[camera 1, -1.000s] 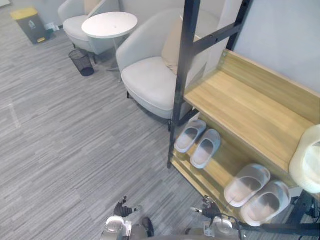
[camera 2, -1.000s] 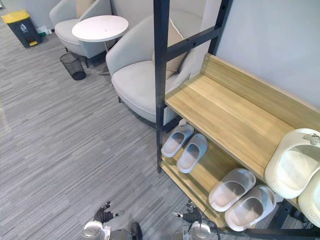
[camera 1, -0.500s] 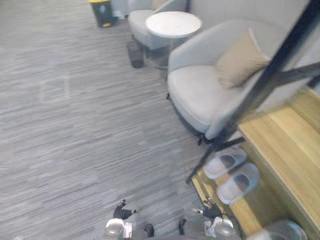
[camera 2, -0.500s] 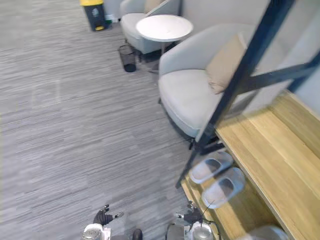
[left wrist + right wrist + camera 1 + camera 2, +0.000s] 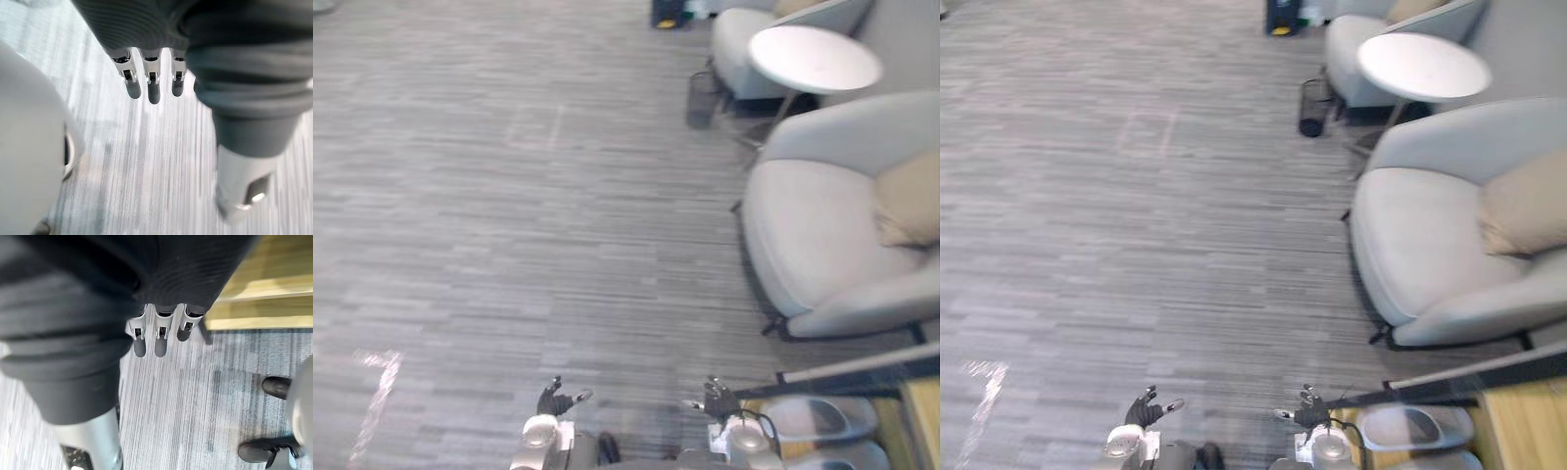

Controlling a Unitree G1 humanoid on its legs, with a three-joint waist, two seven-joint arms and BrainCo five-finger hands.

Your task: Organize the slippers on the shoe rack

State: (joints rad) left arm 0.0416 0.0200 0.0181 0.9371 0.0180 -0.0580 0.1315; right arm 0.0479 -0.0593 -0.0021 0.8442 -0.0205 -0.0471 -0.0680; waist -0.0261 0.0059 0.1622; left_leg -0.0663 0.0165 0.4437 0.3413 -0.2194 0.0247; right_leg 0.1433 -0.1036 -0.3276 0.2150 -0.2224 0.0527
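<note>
View has swung from shoe rack (image 5: 1520, 423) to floor (image 5: 509, 245), slippers (image 5: 818, 419) at rack's end; left hand (image 5: 553, 399), right hand (image 5: 717, 398) empty, fingers released; probably seeking strays.

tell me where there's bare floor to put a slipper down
Bare carpet floor runs wide on the robot's left, out to the wire bin. Crowded on the right: armchair, round table, and the shoe rack with slippers at the near right corner.
</note>
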